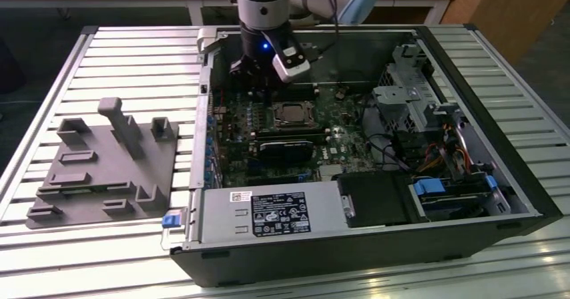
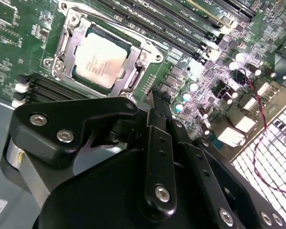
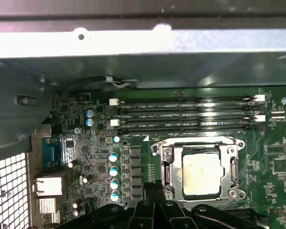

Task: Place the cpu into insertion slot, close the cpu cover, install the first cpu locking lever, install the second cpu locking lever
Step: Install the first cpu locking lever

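**Q:** Item 1, pincer: status?

**A:** Gripper (image 2: 158,98): fingers drawn together, no gap I can make out, nothing held. Tips hang just beside a corner of the socket assy, above the motherboard (image 3: 97,148). Not touching it, as far as I can tell.

**Q:** Item 2, task parts: loc.?

**A:**
- Cpu (image 2: 99,56): lies flat in the insertion slot (image 2: 128,76), pale top up.
- Cpu cover (image 2: 66,45): down around the chip, centre cut-out framing it.
- Lever rod (image 3: 195,139): runs along the frame edge nearest the memory slots (image 3: 186,114). Hooked or not, can't tell.
- All of it sits inside the open pc case (image 1: 356,259). In the exterior view the socket is approx. mid-board, w/ the gripper farther back and toward the exterior view's left.

**Q:** Item 3, hazards?

**A:**
- (a) A row of blue-topped capacitors (image 3: 114,171) stands near the tips. A sideways sweep prob. clips them.
- (b) Smooth closed tips pushing a springy rod are likely to slip off. The rod then snaps up and the tip drops onto the board.
- (c) Pressing the cover w/ the chip slightly off-seat means bent pins underneath. The seat looks square, but I can't verify that from here.
- (d) An uneven push on one side of the frame could twist the cover.

**Q:** Worst?

**A:** (b), in my est.
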Controlling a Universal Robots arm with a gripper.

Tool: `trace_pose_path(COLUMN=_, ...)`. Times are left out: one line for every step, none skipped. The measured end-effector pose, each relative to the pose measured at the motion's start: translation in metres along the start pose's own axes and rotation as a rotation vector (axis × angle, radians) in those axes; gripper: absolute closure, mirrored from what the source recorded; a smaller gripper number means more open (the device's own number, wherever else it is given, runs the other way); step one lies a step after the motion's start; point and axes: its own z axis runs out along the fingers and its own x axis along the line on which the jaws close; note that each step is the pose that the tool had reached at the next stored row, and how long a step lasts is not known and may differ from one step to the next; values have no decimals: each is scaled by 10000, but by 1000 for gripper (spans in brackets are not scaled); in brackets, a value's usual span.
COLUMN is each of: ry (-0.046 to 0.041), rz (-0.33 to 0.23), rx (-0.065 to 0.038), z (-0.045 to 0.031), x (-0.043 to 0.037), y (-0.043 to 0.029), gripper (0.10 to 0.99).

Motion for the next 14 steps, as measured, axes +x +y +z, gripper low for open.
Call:
trace_pose_path(ry=-22, rz=0, rx=0, z=-17, x=-1, y=0, gripper=980)
trace_pose_path(ry=-42, rz=-1, rx=-2, z=-33, x=-1, y=0, gripper=980)
trace_pose_path(ry=-62, rz=-2, rx=-6, z=-50, x=-2, y=0, gripper=980)
trace_pose_path(ry=-82, rz=-2, rx=-9, z=-66, x=-3, y=0, gripper=980)
trace_pose_path(ry=-104, rz=-2, rx=-13, z=-82, x=-3, y=0, gripper=980)
trace_pose_path(ry=-127, rz=-2, rx=-19, z=-92, x=-3, y=0, gripper=980)
trace_pose_path(ry=-146, rz=-2, rx=-31, z=-97, x=-2, y=0, gripper=980)
trace_pose_path(ry=-161, rz=-1, rx=-53, z=-99, x=1, y=0, gripper=980)
trace_pose_path(ry=-172, rz=0, rx=-76, z=-99, x=8, y=-1, gripper=980)
trace_pose_path(ry=-175, rz=2, rx=-117, z=-100, x=15, y=-1, gripper=980)
trace_pose_path(ry=-170, rz=4, rx=-191, z=-100, x=21, y=-2, gripper=980)
trace_pose_path(ry=-166, rz=8, rx=-280, z=-101, x=29, y=-2, gripper=980)
trace_pose_path(ry=-162, rz=14, rx=-381, z=-101, x=37, y=-3, gripper=980)
trace_pose_path(ry=-158, rz=19, rx=-468, z=-101, x=48, y=-3, gripper=980)
